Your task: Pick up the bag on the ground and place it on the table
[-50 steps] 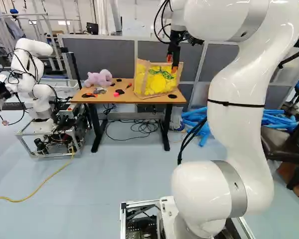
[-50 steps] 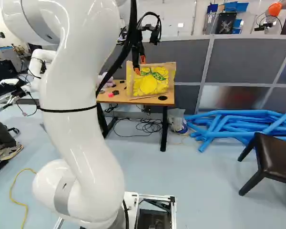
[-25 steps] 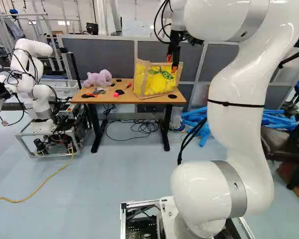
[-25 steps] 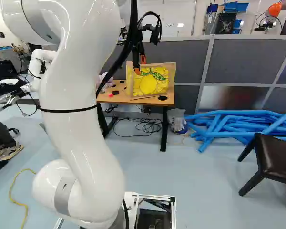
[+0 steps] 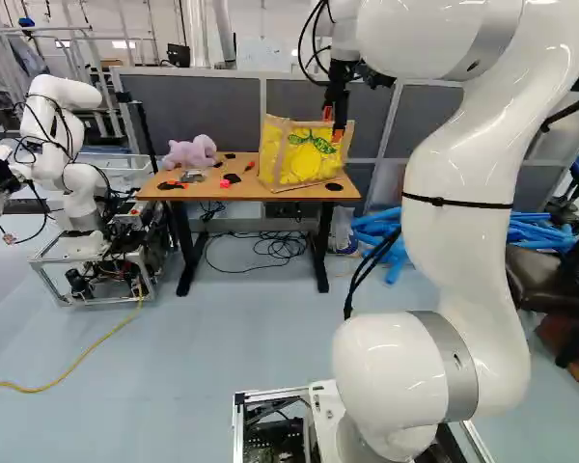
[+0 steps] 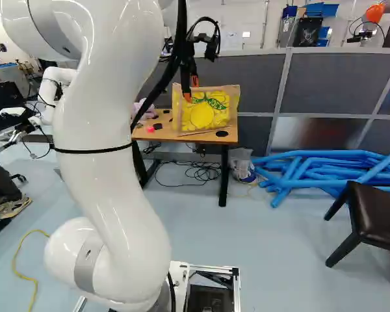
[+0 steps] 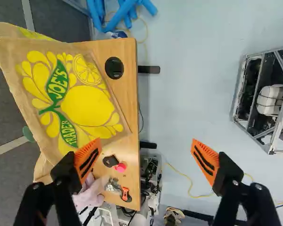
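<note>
Wrist view shows the gripper (image 5: 333, 124) with stripy orange pads (image 7: 88, 161) wide apart. The boxy tan bag (image 7: 87, 106) with a round yellow lemon stands right on the wooden table (image 7: 125, 84).

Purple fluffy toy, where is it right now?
In the left base view, the purple toy lies on the left end of the wooden table, to the left of the yellow lemon bag.
</note>
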Robot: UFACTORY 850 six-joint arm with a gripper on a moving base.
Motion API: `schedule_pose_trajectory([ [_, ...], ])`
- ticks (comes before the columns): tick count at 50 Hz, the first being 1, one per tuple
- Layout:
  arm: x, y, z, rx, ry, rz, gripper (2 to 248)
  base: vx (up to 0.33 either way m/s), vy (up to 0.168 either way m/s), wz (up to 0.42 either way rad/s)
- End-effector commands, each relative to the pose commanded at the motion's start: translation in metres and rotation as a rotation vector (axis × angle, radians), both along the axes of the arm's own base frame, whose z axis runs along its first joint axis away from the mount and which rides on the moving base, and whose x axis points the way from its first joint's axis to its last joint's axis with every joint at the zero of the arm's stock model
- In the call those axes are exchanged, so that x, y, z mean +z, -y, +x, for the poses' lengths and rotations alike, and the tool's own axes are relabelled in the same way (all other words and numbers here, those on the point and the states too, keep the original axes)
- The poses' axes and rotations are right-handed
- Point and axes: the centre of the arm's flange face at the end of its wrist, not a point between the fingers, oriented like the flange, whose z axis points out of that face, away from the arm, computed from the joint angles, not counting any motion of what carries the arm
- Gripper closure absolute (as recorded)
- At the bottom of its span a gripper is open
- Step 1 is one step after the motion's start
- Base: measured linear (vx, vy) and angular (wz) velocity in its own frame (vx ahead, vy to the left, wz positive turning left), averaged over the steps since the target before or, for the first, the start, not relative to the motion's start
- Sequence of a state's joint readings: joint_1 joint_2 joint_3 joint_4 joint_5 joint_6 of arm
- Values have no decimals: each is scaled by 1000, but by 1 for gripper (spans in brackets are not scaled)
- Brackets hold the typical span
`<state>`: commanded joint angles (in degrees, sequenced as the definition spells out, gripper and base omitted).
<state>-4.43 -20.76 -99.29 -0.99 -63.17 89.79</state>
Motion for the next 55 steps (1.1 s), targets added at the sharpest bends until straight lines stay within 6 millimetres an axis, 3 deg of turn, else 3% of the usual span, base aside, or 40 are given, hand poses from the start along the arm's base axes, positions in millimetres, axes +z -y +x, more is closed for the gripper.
schedule_pose_trajectory([
  [27, -18, -3, -5, 84, 48, -26, 3, 0, 0, 0],
  [55, -52, -9, -19, 239, 137, -86, 3, 0, 0, 0],
])
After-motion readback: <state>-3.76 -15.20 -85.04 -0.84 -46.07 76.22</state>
